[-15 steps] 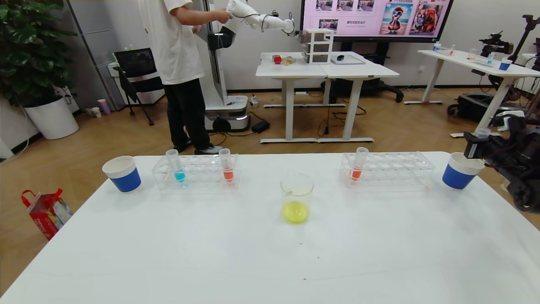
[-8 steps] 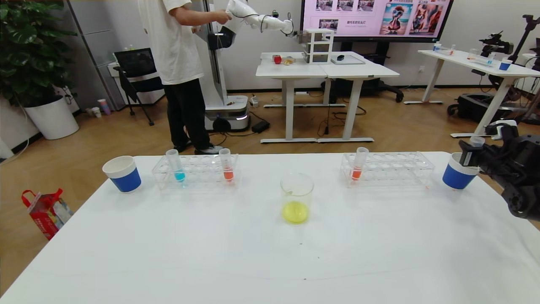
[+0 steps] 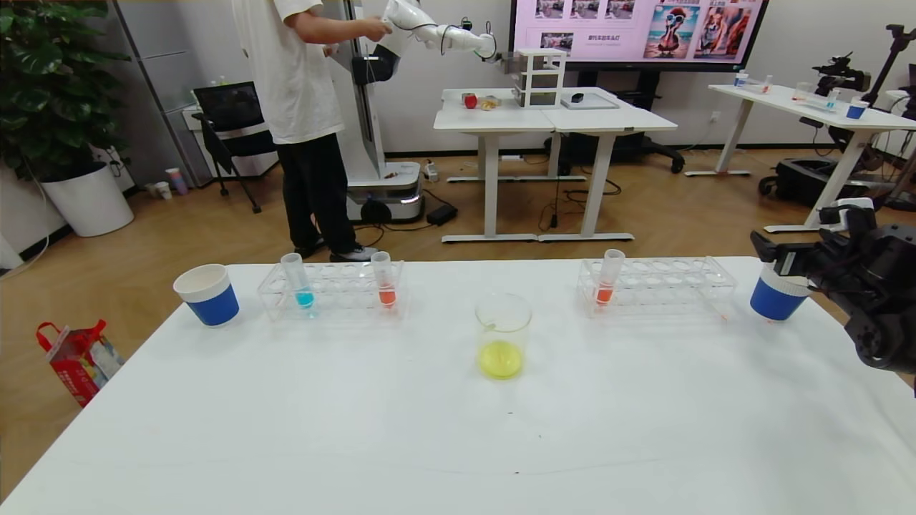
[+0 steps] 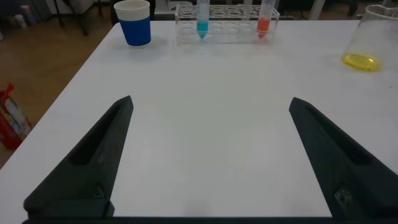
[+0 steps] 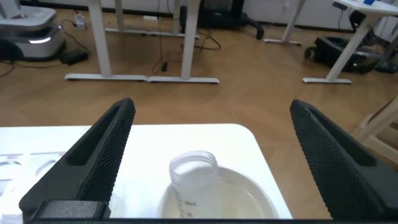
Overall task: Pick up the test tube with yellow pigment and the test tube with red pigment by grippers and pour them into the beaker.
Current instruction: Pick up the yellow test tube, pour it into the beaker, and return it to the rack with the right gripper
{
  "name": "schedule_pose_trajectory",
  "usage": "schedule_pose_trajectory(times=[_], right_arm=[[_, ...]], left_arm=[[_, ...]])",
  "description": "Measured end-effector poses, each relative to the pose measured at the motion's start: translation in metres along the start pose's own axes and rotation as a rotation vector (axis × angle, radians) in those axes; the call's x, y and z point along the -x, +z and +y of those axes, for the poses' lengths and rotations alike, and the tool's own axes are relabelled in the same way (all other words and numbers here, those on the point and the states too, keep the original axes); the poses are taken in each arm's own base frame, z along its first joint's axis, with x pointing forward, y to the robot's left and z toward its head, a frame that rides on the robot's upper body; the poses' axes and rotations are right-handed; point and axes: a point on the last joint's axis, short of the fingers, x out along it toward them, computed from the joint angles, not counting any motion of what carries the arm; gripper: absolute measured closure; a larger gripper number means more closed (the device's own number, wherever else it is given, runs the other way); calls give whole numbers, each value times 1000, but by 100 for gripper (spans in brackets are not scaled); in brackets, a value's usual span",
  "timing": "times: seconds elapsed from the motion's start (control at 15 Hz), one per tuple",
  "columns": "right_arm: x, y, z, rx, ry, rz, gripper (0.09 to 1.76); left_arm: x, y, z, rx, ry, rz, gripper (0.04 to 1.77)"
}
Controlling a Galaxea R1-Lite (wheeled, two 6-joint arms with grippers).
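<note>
The beaker [image 3: 503, 335] stands mid-table with yellow liquid in its bottom; it also shows in the left wrist view [image 4: 373, 37]. One test tube with red pigment [image 3: 383, 280] stands in the left rack [image 3: 336, 295], another [image 3: 609, 277] in the right rack [image 3: 665, 286]. No tube with yellow liquid shows. My right gripper [image 3: 769, 256] is open above the right paper cup [image 3: 776, 300]. In the right wrist view its jaws [image 5: 211, 106] stand wide apart over an empty clear tube [image 5: 194, 180] standing in that cup [image 5: 249, 190]. My left gripper [image 4: 210, 102] is open and empty over the table's near left part.
A blue-liquid tube [image 3: 298, 280] stands in the left rack. A second blue-and-white cup [image 3: 207, 295] stands at the far left. The white table [image 3: 458, 443] ends just right of the right cup. A person and a white robot arm are far behind.
My right gripper lowered the empty clear tube over the right cup and opened; the tube now stands in the cup. The left gripper and other things have not moved.
</note>
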Motion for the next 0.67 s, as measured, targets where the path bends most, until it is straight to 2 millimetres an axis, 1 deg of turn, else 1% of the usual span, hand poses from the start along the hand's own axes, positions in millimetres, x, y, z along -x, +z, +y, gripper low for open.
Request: schedule_pose_trajectory(times=[0.07, 0.2, 0.33, 0.47, 0.6, 0.67], right_arm=[[0, 9, 12, -1, 26, -20, 11], [3, 29, 42, -3, 94, -56, 11], [14, 53, 82, -10, 180, -87, 11], [31, 74, 118, -21, 237, -113, 11], [49, 91, 139, -31, 264, -136, 11], [58, 100, 144, -34, 278, -150, 11]], left_arm=[[0, 0, 0, 0, 0, 0, 6], [0, 0, 0, 0, 0, 0, 6], [0, 0, 0, 0, 0, 0, 6], [0, 0, 0, 0, 0, 0, 6], [0, 0, 0, 0, 0, 0, 6], [0, 0, 0, 0, 0, 0, 6]])
